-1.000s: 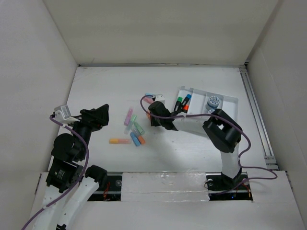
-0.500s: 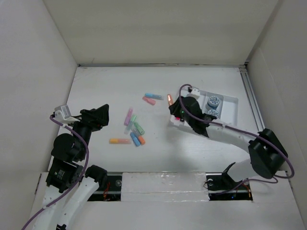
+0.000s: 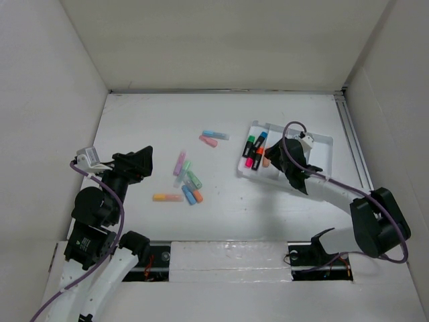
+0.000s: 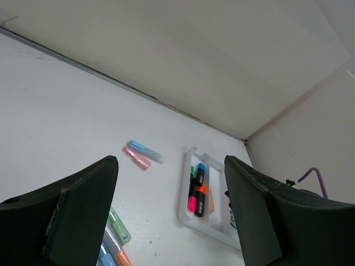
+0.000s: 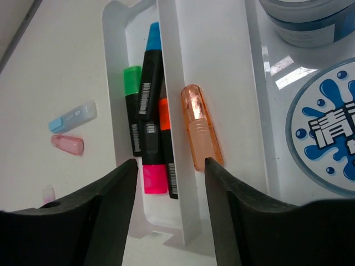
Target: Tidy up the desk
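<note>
With my right gripper (image 5: 169, 166) spread close over the tray (image 5: 222, 55), I fear a finger catches its divider (image 5: 169, 83) and drags it.

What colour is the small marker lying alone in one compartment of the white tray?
The small translucent marker is orange; see the right wrist view.

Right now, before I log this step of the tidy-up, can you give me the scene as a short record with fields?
desk: white, walled by panels
tray: on the right side of the desk
tray, left slot: black markers
tray, middle slot: one orange highlighter, lying flat
tray, right slot: round tins
loose on desk: blue and pink pair near the middle; cluster of highlighters further left
right gripper: over the tray, open, holding nothing
left gripper: open, empty, over the left side
</note>
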`<state>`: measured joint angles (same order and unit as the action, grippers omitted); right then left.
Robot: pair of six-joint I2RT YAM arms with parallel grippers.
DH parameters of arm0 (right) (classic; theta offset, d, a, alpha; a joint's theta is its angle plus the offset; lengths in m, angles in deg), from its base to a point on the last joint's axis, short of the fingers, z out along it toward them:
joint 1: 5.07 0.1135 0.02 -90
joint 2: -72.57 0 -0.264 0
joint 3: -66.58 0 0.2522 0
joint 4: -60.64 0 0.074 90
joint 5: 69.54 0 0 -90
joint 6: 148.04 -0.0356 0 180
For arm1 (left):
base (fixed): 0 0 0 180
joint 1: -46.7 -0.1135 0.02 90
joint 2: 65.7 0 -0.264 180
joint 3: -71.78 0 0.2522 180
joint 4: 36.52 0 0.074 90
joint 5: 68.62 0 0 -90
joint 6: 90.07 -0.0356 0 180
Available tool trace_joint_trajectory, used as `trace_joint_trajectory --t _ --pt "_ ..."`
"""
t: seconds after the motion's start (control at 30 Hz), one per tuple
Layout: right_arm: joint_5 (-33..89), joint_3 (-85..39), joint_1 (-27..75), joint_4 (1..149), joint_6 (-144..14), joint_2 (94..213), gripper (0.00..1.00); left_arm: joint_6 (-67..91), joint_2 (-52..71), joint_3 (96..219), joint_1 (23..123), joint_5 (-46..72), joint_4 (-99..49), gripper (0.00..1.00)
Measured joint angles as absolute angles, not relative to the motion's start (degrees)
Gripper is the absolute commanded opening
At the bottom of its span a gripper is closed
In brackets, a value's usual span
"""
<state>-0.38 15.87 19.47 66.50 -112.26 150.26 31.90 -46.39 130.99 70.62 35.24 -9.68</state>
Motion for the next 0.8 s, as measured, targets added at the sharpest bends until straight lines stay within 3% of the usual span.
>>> trace_joint_trajectory --t 0.07,0.13,0.17,0.2,0.23,0.3,0.33,0.5,0.53,0.63,0.8 --pt "-0.4 15.5 19.8 66.4 -111.9 150.3 0.58 31.9 -46.4 131.0 70.6 35.2 -9.7 0.73" --pt "0.0 14.7 20.4 66.5 -111.1 150.3 0.46 31.9 -46.4 131.0 70.6 35.2 -9.7 0.73" --pt "1.0 13.8 21.0 66.5 -110.3 150.4 0.38 31.9 -46.4 131.0 70.6 35.2 -9.7 0.73" --pt "2.1 12.7 21.7 66.2 -109.4 151.1 0.16 31.9 -46.4 131.0 70.6 35.2 -9.7 0.73" --pt "5.2 8.2 23.4 65.9 -107.7 154.7 0.06 31.9 -46.4 131.0 70.6 35.1 -9.7 0.73" --pt "6.8 4.8 24.8 66.1 -106.0 157.8 0.07 31.9 -46.4 131.0 70.6 35.0 -9.7 0.73" --pt "7.3 1.2 26.2 67.0 -104.3 161.0 0.15 31.9 -46.4 131.0 70.6 35.0 -9.7 0.73" --pt "10.0 -22.4 31.8 74.1 -95.5 180.4 0.31 31.9 -46.4 131.0 70.6 35.0 -9.7 0.73" --pt "10.2 -25.9 32.7 75.3 -93.8 183.5 0.39 31.9 -46.4 131.0 70.6 35.0 -9.7 0.73" --pt "10.9 -31.7 34.3 78.8 -89.5 189.6 0.51 31.9 -46.4 131.0 70.6 35.0 -9.7 0.73" --pt "11.6 -39.6 34.3 86.3 -85.2 196.3 0.55 31.9 -46.3 131.0 70.6 34.9 -9.7 0.73"
